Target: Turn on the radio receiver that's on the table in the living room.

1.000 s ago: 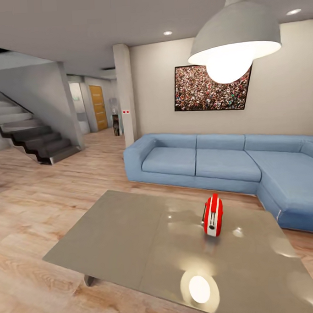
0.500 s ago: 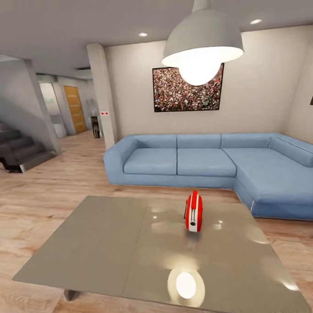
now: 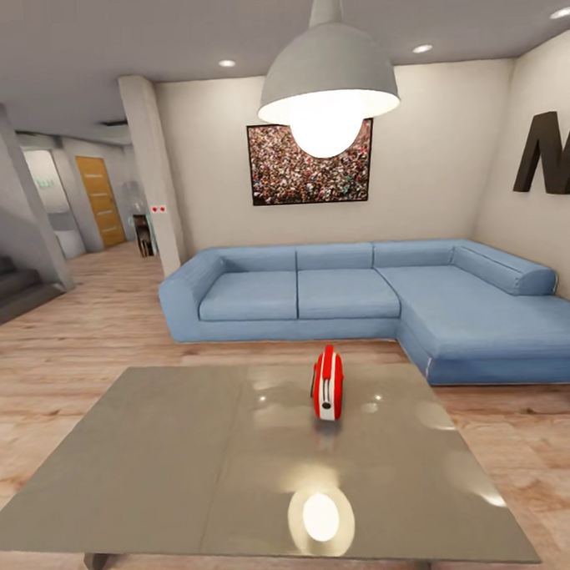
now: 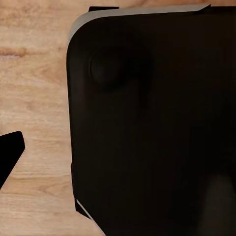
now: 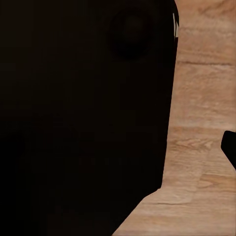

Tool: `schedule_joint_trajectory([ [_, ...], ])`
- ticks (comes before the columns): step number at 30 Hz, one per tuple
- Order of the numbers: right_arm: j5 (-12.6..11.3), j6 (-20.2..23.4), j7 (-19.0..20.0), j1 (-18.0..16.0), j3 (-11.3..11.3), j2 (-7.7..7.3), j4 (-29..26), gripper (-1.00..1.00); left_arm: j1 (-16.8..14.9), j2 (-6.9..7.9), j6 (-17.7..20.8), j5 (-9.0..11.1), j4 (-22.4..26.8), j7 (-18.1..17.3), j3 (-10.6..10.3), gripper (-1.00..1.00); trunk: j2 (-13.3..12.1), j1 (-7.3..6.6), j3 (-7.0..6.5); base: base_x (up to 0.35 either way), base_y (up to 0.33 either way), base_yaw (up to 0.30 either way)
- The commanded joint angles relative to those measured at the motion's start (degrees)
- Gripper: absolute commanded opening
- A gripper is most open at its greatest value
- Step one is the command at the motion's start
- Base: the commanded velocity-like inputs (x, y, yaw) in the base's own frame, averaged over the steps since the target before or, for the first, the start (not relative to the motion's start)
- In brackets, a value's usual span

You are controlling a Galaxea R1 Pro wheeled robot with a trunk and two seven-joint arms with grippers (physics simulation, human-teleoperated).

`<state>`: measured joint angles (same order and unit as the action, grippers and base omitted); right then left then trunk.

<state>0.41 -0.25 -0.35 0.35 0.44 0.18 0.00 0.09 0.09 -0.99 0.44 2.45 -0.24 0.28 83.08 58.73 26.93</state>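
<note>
Task progress: early, by my reading. The robot faces the table (image 3: 160, 459) in the living room, but no arm reaches over it in the head view, and the radio receiver (image 3: 327, 383) stands untouched. Approach looks largely done; reaching in and switching it on are left.
Wrist views: each shows a large dark body of the robot's own close up, with light wood floor (image 4: 34, 98) beside it. I read the arms as hanging low at the robot's sides.
End effectors: a black fingertip can be made out at the outer edge of each wrist view, so I read both the left and right gripper as spread open. Nothing shows as held.
Table: low, glossy grey top, its near edge close to the camera. A bright reflection of the lamp sits on the near half.
Radio receiver: red with white stripes, upright on the table's far half, somewhat right of centre, narrow end toward the camera. Switch position not readable at this size.
Containers: none in view. The radio is the table's one object.
Pendant lamp (image 3: 326, 74): lit, hanging above the table.
Sofa (image 3: 319, 293): blue, L-shaped, beyond the table's far edge, apart from it.
Far wall: crowd picture (image 3: 310, 162) above the sofa; a black letter (image 3: 554, 154) on the right-hand wall, cut by the frame edge.
Next-move judgement: the radio is set well back, so an arm must reach far across the top, or the base close in further.
</note>
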Motion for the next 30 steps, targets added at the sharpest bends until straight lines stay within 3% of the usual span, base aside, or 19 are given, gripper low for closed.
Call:
schedule_joint_trajectory([
  [1,0.0,0.0,0.0,0.0,0.0,0.0,0.0,1.0,0.0,0.01,0.0,0.0,0.0,0.0,0.0,1.0,0.0,0.0,0.0,0.2,0.055,-0.017],
  [20,0.0,0.1,0.0,0.0,0.0,0.0,0.0,1.0,0.0,0.0,0.0,0.0,0.0,0.0,0.0,1.0,0.0,0.0,0.0,0.295,0.109,-0.003],
  [30,0.0,0.1,0.0,0.0,0.0,0.0,0.0,1.0,0.0,0.0,0.0,0.0,0.0,0.0,0.0,1.0,0.0,0.0,0.0,0.312,0.019,0.0],
])
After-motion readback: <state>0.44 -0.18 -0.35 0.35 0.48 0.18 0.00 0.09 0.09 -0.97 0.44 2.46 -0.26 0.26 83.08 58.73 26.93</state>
